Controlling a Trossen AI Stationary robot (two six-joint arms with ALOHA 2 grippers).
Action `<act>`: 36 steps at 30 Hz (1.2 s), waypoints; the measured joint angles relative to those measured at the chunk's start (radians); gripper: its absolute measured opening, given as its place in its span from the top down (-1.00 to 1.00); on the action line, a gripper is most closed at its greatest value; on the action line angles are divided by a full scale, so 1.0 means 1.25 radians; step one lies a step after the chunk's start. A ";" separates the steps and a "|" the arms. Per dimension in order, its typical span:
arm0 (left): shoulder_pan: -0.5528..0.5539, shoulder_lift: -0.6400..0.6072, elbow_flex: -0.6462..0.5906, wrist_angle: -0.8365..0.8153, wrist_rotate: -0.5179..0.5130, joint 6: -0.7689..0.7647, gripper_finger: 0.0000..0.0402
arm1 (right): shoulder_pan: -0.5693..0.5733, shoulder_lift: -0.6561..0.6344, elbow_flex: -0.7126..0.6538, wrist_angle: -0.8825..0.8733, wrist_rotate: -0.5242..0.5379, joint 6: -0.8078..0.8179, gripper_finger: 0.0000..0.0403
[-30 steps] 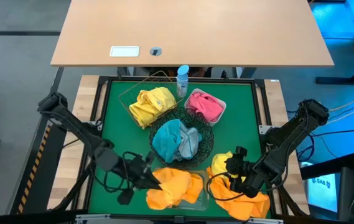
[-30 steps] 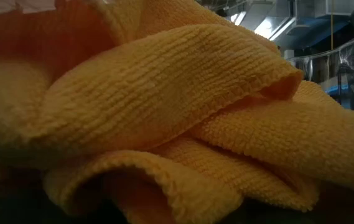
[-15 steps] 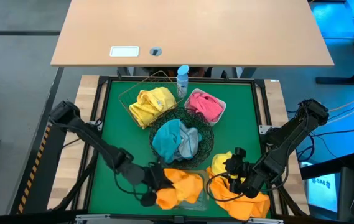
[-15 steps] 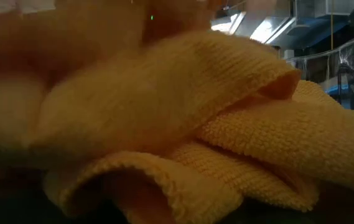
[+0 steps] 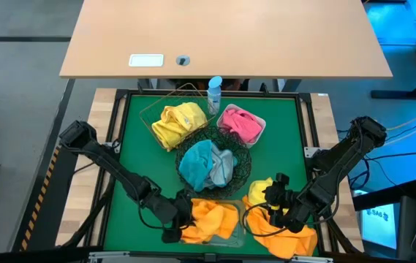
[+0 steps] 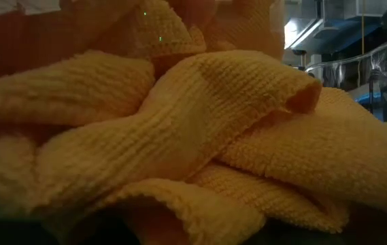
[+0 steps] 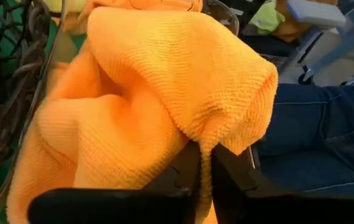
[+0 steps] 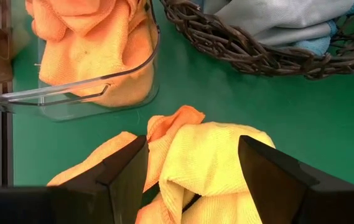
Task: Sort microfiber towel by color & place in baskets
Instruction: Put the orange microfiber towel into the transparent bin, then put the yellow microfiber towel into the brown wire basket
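Note:
An orange towel (image 5: 211, 219) lies bunched in the clear tub (image 8: 102, 87) at the table's near edge and fills the low view (image 6: 179, 136). My left gripper (image 5: 175, 223) is at the tub's left side, shut on this towel. My right gripper (image 5: 275, 207) is open at the near right. In the right wrist view its fingers stand on either side of a yellow towel (image 8: 208, 155), which lies on another orange towel (image 8: 96, 165) on the green mat. I cannot tell whether the fingers touch the yellow towel. My left gripper pinches a thin fold of the orange towel (image 7: 204, 165) between its two fingers. It comes from the table's left, slanting down. The rest of the towel is bunched up beyond the fingers, resting in the tub.
A copper wire basket holds a yellow towel (image 5: 178, 120). A white tray holds a pink towel (image 5: 240, 123). A black wire bowl (image 5: 211, 164) holds teal and grey towels. A blue-capped bottle (image 5: 214, 93) stands at the far edge. A person's jeans (image 7: 320, 143) show beyond the near edge.
My left gripper has gone down, staying shut on the orange towel. The towel's left part has been drawn in over the tub, and it is now bunched narrower and lower than before.

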State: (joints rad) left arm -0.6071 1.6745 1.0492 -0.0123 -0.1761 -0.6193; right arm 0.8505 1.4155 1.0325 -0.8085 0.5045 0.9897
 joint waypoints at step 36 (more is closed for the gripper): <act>0.011 -0.031 0.000 0.043 0.031 0.014 0.28 | -0.040 0.001 -0.152 -0.067 -0.121 0.105 -0.22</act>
State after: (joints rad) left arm -0.5934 1.6360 1.0492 0.0416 -0.1372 -0.6024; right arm 0.8003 1.4162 0.8422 -0.8927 0.3531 1.1210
